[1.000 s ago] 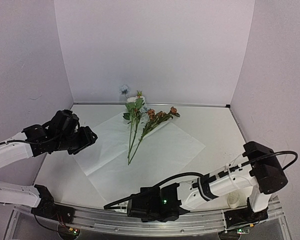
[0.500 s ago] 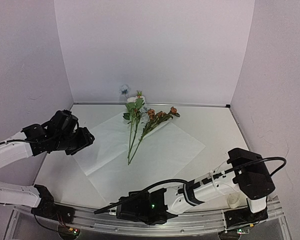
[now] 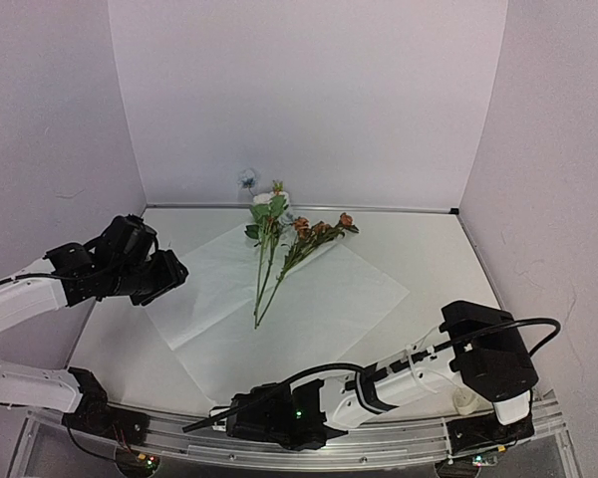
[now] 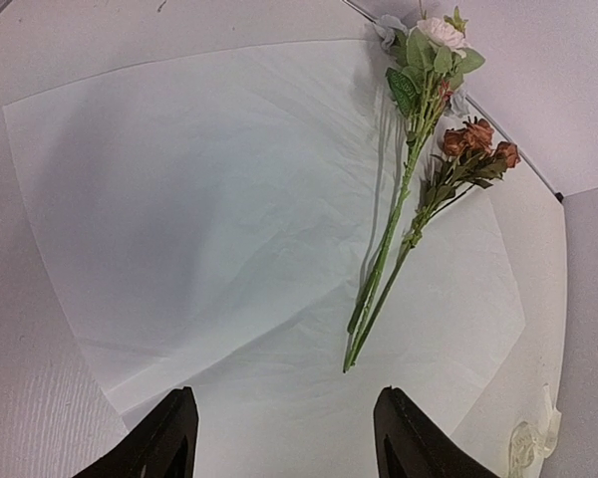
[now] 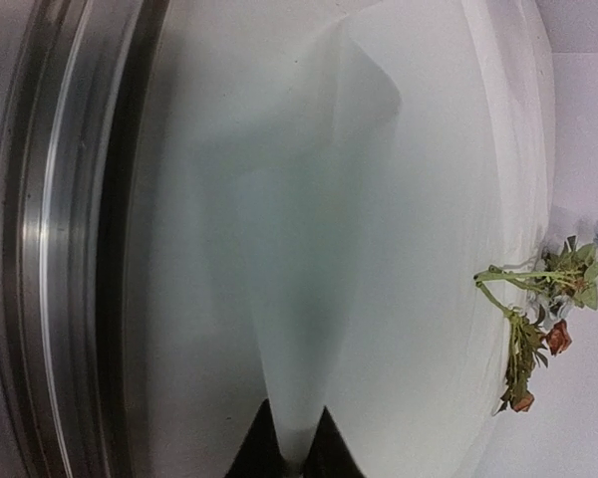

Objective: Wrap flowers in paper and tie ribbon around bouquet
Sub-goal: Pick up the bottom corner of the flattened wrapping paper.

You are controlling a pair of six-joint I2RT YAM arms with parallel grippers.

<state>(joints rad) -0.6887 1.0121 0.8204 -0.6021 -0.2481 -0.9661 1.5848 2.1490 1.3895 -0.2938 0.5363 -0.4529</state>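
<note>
The flowers [image 3: 279, 239] lie on the white paper [image 3: 309, 299] at mid-table, blooms toward the back wall and stems toward me. My left gripper [image 3: 179, 271] hovers open over the paper's left edge; in the left wrist view its fingers [image 4: 169, 438] frame bare paper [image 4: 199, 199] just short of the stem ends of the flowers [image 4: 419, 169]. My right gripper [image 3: 211, 416] lies low at the near edge, shut on the paper's near corner. In the right wrist view the sheet [image 5: 379, 249] rises in a fold from the right gripper [image 5: 294, 423]. A pale curl, likely the ribbon [image 3: 465, 398], lies near the right base.
A metal rail [image 3: 379, 453] runs along the table's near edge, just beside the right gripper, and shows as a rail [image 5: 40, 249] in the right wrist view. White walls [image 3: 309, 100] close off the back and both sides of the table.
The right arm slid left along the near edge and its jaws closed on the paper's near corner. The left arm barely moved.
</note>
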